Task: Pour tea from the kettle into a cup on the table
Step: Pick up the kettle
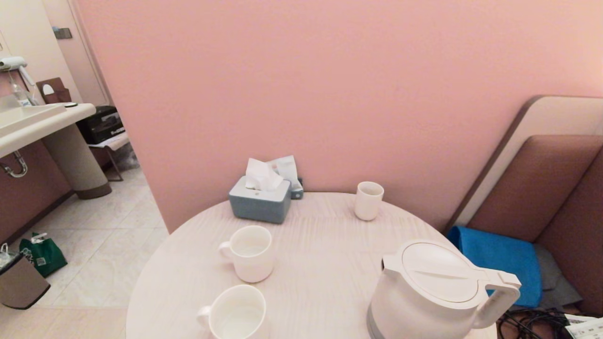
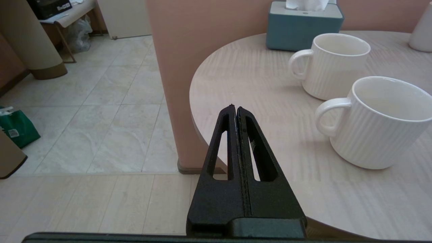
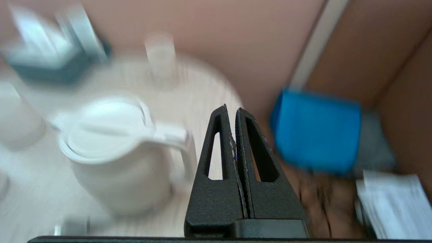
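The white kettle (image 1: 433,287) stands upright with its lid closed at the near right of the round table (image 1: 320,263), its loop handle (image 1: 499,296) pointing right. Two ribbed white mugs stand on the left: one mid-table (image 1: 249,252), one at the near edge (image 1: 238,313). A handleless white cup (image 1: 368,200) stands at the back. No tea shows. My left gripper (image 2: 236,108) is shut and empty over the table's left edge, short of the near mug (image 2: 381,121). My right gripper (image 3: 231,109) is shut and empty, just right of the kettle's handle (image 3: 172,136). Neither gripper appears in the head view.
A blue-grey tissue box (image 1: 260,200) sits at the back left of the table against the pink wall. Right of the table are a padded bench with a blue cushion (image 1: 494,259) and cables (image 1: 532,320) on the floor. Tiled floor lies to the left.
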Controlling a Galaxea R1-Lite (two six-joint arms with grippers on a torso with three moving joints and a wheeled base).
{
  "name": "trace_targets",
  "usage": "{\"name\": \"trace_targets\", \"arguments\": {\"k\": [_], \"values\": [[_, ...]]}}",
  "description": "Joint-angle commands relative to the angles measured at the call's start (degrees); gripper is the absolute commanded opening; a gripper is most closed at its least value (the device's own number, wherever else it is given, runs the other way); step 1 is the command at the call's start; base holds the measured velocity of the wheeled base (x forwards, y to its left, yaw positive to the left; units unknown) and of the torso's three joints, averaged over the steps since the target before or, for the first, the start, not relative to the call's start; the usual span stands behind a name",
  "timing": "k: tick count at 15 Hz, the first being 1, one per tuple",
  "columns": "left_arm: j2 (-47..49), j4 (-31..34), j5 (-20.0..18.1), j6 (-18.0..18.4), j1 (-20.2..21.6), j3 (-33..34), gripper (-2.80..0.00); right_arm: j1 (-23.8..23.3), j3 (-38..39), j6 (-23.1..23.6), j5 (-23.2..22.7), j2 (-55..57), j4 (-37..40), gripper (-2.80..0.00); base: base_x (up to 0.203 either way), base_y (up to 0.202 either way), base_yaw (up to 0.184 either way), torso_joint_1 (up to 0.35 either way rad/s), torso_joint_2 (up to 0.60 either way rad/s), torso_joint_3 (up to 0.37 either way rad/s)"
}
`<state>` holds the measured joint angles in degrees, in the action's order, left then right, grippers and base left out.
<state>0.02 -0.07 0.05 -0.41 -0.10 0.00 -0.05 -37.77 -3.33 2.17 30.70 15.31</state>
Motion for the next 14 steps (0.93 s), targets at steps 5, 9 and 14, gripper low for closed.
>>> {"name": "trace_targets", "arguments": {"k": [5, 9, 14], "values": [[0.1, 0.0, 0.0, 0.0, 0.0, 0.0, -2.8, 0.0, -7.8, 0.0, 0.1, 25.5, 27.0, -2.8, 0.0, 0.0, 0.0, 0.0, 0.0, 0.0], [0.1, 0.0, 0.0, 0.0, 0.0, 0.0, -2.8, 0.6, -6.2, -0.1, -2.6, 29.9, 32.4, -2.8, 0.0, 0.0, 0.0, 0.0, 0.0, 0.0], [0.0, 0.0, 0.0, 0.0, 0.0, 0.0, -2.8, 0.9, 3.9, 2.3, -10.3, 25.7, 16.8, -2.8, 0.0, 0.0, 0.0, 0.0, 0.0, 0.0]]}}
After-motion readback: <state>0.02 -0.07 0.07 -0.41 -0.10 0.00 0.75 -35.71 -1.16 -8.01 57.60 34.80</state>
